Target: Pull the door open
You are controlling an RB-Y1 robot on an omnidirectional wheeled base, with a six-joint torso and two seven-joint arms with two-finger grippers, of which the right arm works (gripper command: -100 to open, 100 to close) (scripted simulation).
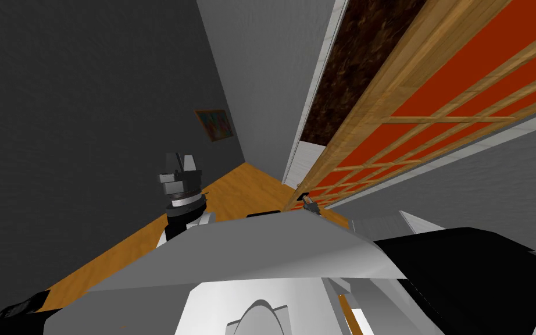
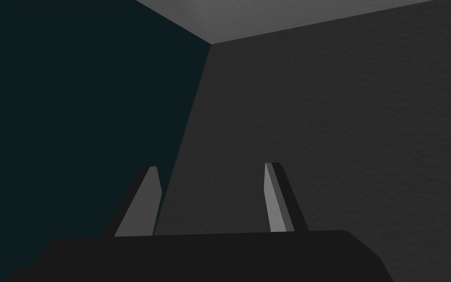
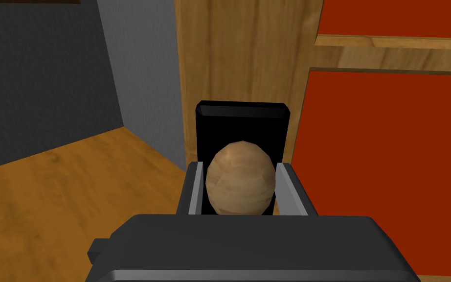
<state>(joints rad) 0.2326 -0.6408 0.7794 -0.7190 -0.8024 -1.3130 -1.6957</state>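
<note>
The door [image 1: 435,110] is a wooden lattice frame with red-orange panels, and it runs along my right side, swung out from its white frame. In the right wrist view its wooden stile [image 3: 244,54] carries a black plate [image 3: 241,122] with a round tan knob [image 3: 240,178]. My right gripper [image 3: 240,181] is shut on that knob, its two fingers pressing the knob's sides. In the head view the right gripper [image 1: 307,203] sits small at the door's edge. My left gripper [image 1: 181,163] is raised at my left, open and holding nothing; its fingers [image 2: 146,205] stand apart.
A dark grey wall [image 1: 86,116] closes the left side, with a small colourful picture [image 1: 213,124] on it. A strip of orange wooden floor [image 1: 226,192] runs ahead between that wall and the door. A brown mottled surface [image 1: 354,64] shows behind the door's edge.
</note>
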